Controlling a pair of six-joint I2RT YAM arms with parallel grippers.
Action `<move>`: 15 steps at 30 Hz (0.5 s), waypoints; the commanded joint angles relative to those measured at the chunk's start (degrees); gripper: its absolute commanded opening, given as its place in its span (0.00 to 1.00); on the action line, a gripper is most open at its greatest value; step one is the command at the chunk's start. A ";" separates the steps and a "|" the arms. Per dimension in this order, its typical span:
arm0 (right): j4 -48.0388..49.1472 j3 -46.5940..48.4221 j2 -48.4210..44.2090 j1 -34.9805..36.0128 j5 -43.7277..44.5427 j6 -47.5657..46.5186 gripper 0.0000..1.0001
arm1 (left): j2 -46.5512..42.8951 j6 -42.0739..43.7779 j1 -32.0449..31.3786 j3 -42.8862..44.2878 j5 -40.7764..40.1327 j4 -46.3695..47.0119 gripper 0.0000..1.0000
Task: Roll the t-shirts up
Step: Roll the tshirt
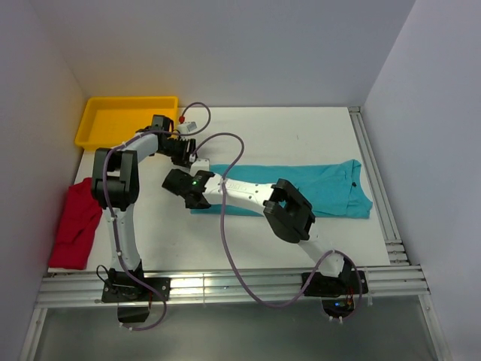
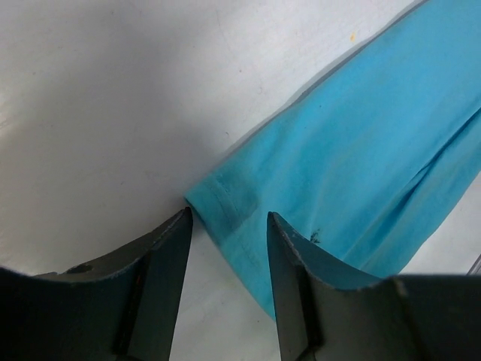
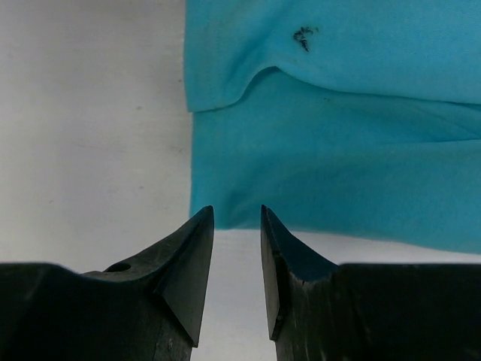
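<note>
Teal shirt [image 1: 316, 188]: folded into a long strip, flat mid-table, its left end btwn both arms.
Left pincer [image 2: 225, 218]: jaws apart, straddling the far corner of that end; not clamped.
Right pincer [image 3: 237, 214]: jaws apart, narrow gap, at the near corner; nothing gripped.
Step, I'd say: pinch both corners, then roll twd the right.
Doing it well: bite the hem equally deep both sides and keep the arms level, or the roll goes cone-shaped.
Room: bare table [image 1: 301, 135] behind the strip; side rail [image 1: 379, 195] close to its right end.
Red shirt [image 1: 75, 222]: bunched at the table's left edge; yellow tray [image 1: 124, 120] back-left, apart.
</note>
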 commanded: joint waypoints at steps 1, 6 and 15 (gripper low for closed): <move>-2.30 4.14 2.09 0.10 3.79 0.73 0.39 | 2.60 0.45 -0.29 1.16 0.92 -0.80 0.51; -0.80 5.01 3.76 0.80 3.08 -0.41 0.39 | 3.57 0.10 -0.47 1.25 1.01 -0.89 0.46; -1.96 6.34 4.21 2.65 5.11 0.12 0.39 | 3.74 0.37 -0.47 0.90 0.04 -0.80 0.44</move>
